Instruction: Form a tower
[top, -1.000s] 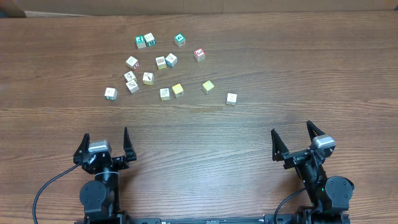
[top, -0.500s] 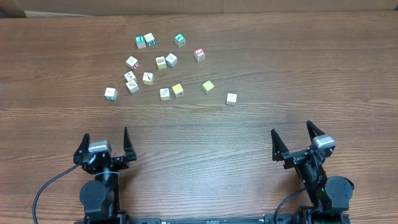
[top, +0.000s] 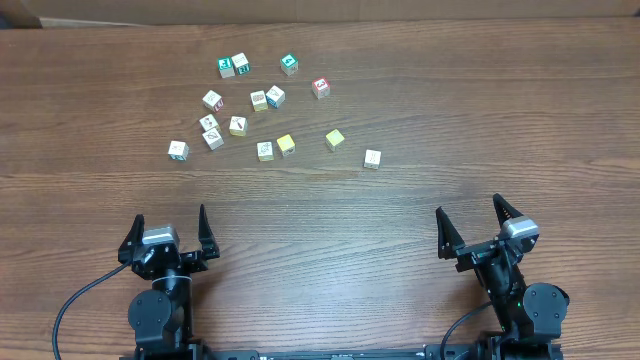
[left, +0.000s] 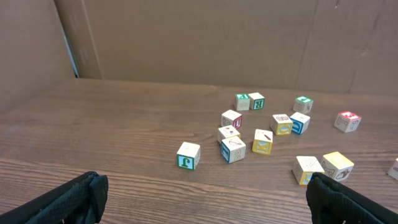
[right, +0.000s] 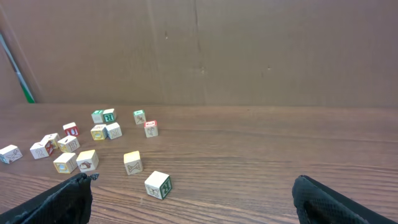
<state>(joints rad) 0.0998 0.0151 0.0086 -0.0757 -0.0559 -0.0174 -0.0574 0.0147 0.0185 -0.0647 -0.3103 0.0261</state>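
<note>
Gaping wide and empty, left gripper (top: 170, 215) and right gripper (top: 469, 206) sit well apart from the cubes (top: 286, 144).

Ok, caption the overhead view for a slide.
Left fingers and right fingers open, idle; wooden cubes scattered on the table, no tower yet.

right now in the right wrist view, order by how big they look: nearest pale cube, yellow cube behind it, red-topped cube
1. nearest pale cube
2. yellow cube behind it
3. red-topped cube
nearness drives this; true sizes look alike

Wood-grain table (top: 400, 210) (cardboard wall (right: 249, 50) behind)
</note>
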